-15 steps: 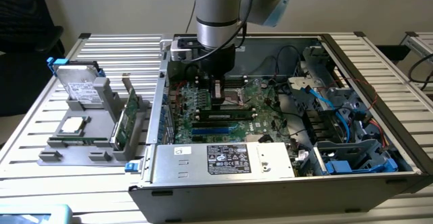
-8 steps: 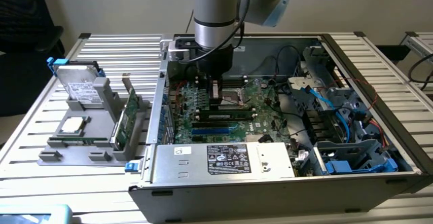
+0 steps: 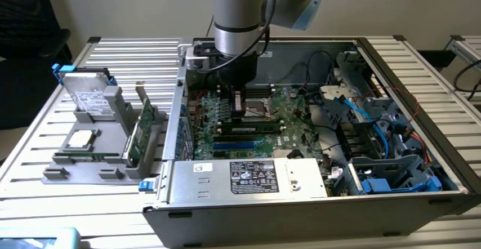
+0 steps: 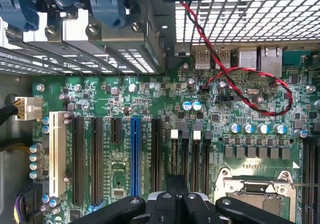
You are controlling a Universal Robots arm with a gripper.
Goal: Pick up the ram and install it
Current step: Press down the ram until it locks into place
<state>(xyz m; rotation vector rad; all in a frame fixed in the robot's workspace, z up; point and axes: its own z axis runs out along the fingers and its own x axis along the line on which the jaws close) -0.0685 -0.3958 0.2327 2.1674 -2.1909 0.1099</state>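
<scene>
The ram (image 3: 252, 129), a long narrow dark stick with a pale label along its face, lies level and edge-down in a slot on the green motherboard (image 3: 282, 139) inside the open computer case (image 3: 421, 204), parallel to the blue slot (image 3: 236, 144) just beside it.

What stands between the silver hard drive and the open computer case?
In the exterior view, a green circuit card stands upright in the gray holder between the hard drive and the case.
</scene>
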